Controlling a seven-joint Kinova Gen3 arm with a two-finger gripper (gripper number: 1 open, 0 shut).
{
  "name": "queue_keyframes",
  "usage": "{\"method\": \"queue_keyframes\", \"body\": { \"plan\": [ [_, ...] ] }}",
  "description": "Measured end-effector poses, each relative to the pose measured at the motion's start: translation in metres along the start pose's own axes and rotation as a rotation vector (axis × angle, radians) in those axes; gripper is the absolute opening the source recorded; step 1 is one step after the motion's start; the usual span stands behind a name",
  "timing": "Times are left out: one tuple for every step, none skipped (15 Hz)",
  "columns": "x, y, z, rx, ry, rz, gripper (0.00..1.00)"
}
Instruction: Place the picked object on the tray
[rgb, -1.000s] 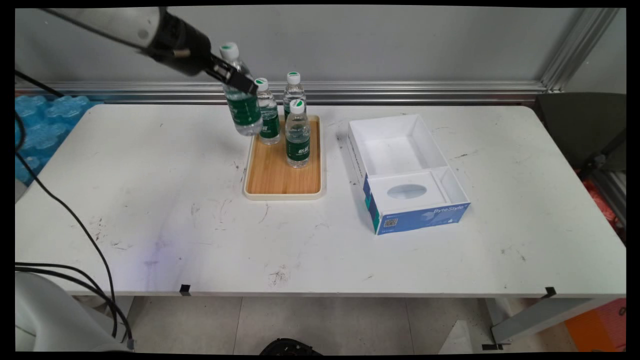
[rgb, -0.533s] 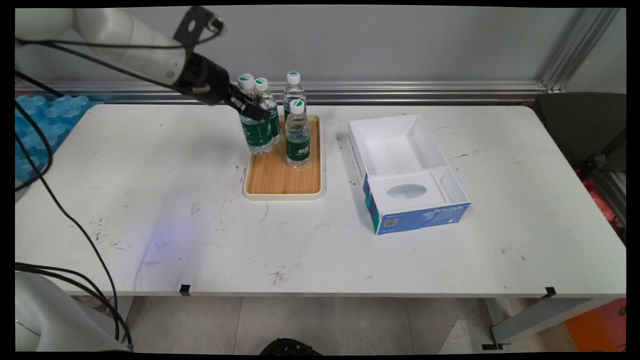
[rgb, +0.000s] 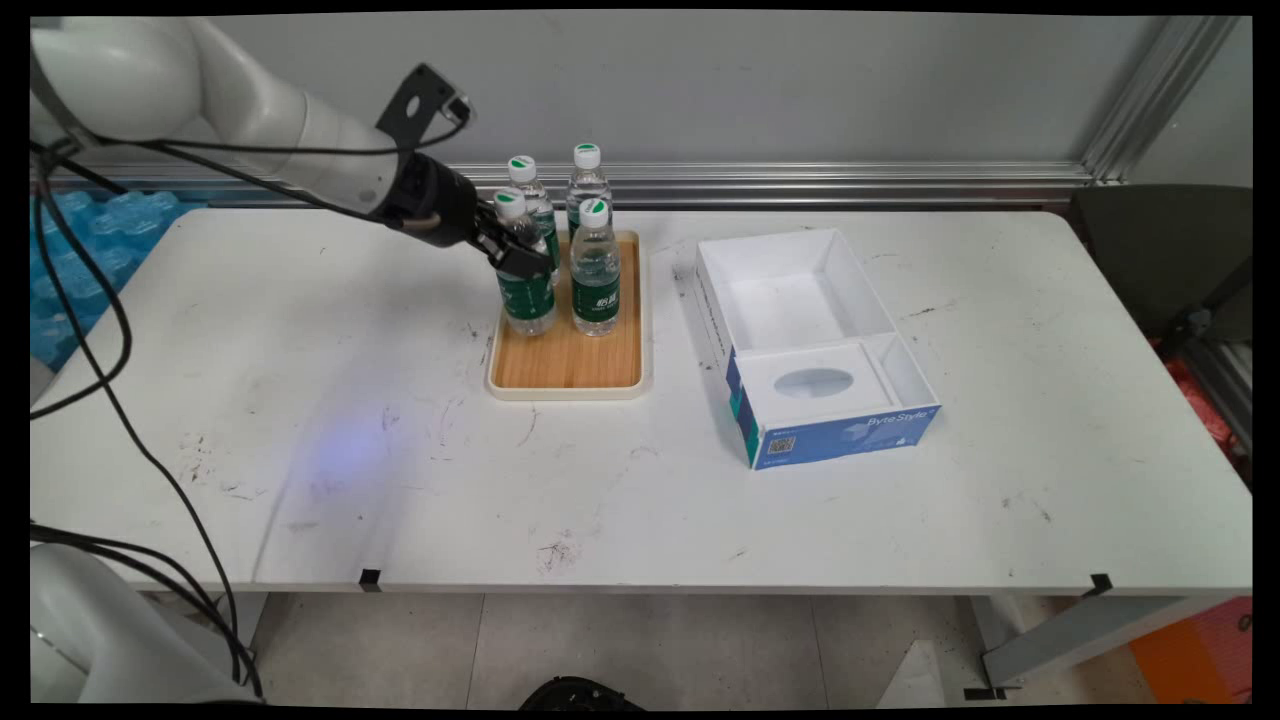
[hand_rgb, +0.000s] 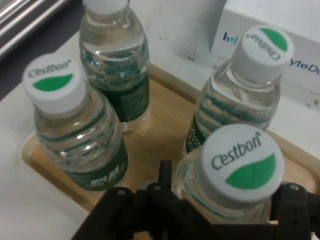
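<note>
My gripper (rgb: 520, 258) is shut on a clear water bottle (rgb: 526, 290) with a green label and white cap (hand_rgb: 239, 165). The bottle stands upright on the left side of a wooden tray (rgb: 567, 362), its base at or just above the wood. Three like bottles stand on the tray around it: one to its right (rgb: 595, 270) and two behind (rgb: 585, 178) (rgb: 524, 172). In the hand view the held bottle fills the lower right between my fingers (hand_rgb: 162, 192), with the other bottles (hand_rgb: 75, 125) (hand_rgb: 116, 65) (hand_rgb: 245, 85) beyond it.
An open white box with a blue front (rgb: 815, 345) lies right of the tray. Blue packs of bottles (rgb: 70, 250) sit off the table's left edge. Black cables (rgb: 130, 420) hang across the left side. A metal rail (rgb: 800, 180) runs along the wall.
The gripper has come down and to the right with the bottle, from tilted above the tray's back left corner to upright on the tray's left side.
</note>
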Motion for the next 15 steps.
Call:
{"method": "queue_keyframes", "body": {
  "plan": [
    [-0.002, -0.001, 0.005, -0.005, -0.001, 0.007, 0.0],
    [-0.004, -0.001, 0.008, -0.008, -0.001, 0.011, 0.0],
    [-0.006, -0.001, 0.011, -0.014, -0.001, 0.016, 0.0],
    [-0.007, -0.001, 0.014, -0.017, 0.0, 0.019, 0.0],
    [-0.009, -0.002, 0.017, -0.022, 0.0, 0.024, 0.0],
    [-0.011, -0.002, 0.019, -0.025, 0.0, 0.027, 0.0],
    [-0.012, -0.003, 0.021, -0.028, 0.001, 0.031, 0.0],
    [-0.013, -0.003, 0.023, -0.03, 0.001, 0.033, 0.0],
    [-0.015, -0.004, 0.024, -0.033, 0.002, 0.037, 0.0],
    [-0.016, -0.005, 0.025, -0.036, 0.002, 0.039, 0.0],
    [-0.017, -0.005, 0.026, -0.039, 0.002, 0.043, 1.0],
    [-0.018, -0.005, 0.027, -0.041, 0.003, 0.045, 1.0],
    [-0.019, -0.006, 0.028, -0.044, 0.004, 0.048, 1.0],
    [-0.02, -0.006, 0.028, -0.046, 0.004, 0.05, 1.0],
    [-0.02, -0.006, 0.029, -0.049, 0.004, 0.054, 1.0]
  ]
}}
